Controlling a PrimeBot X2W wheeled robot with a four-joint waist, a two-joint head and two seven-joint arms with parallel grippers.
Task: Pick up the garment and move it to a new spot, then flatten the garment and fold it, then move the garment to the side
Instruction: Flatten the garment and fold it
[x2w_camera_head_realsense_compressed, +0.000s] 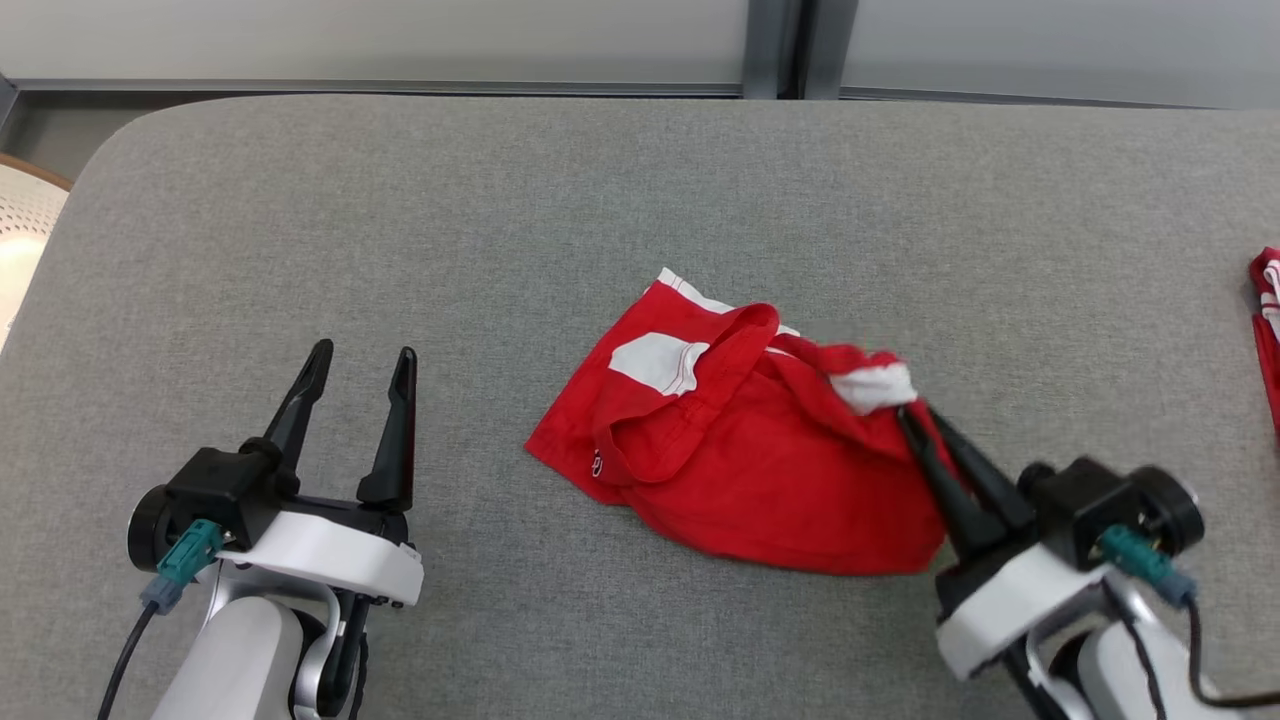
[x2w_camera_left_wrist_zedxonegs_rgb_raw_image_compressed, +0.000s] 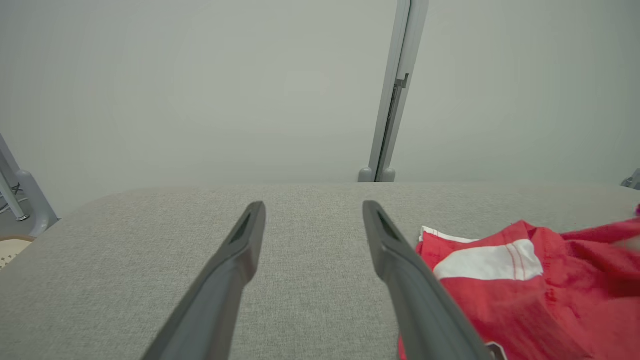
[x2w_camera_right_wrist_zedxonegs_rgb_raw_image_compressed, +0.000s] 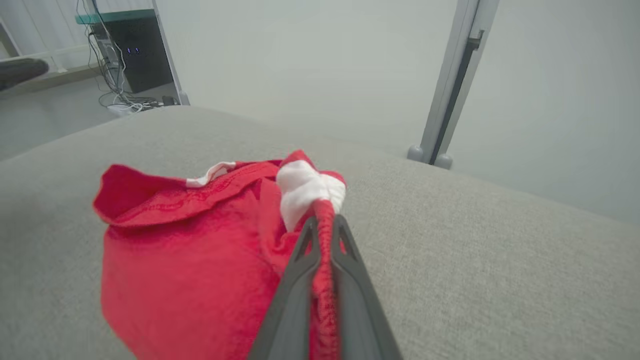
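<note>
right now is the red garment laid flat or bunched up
Bunched up: the red garment lies crumpled on the grey surface, folds overlapping, with one edge gathered and pinched in the shut right tool.

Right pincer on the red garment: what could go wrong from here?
1. The right pincer is shut on just a thin bunched hem of the garment; it may slip out on lifting.
2. The left pincer stands open, apart from the cloth, so a one-point lift would likely leave it crumpled.
3. Another red cloth lies at the table's right edge; dragging that way could tangle them.
</note>
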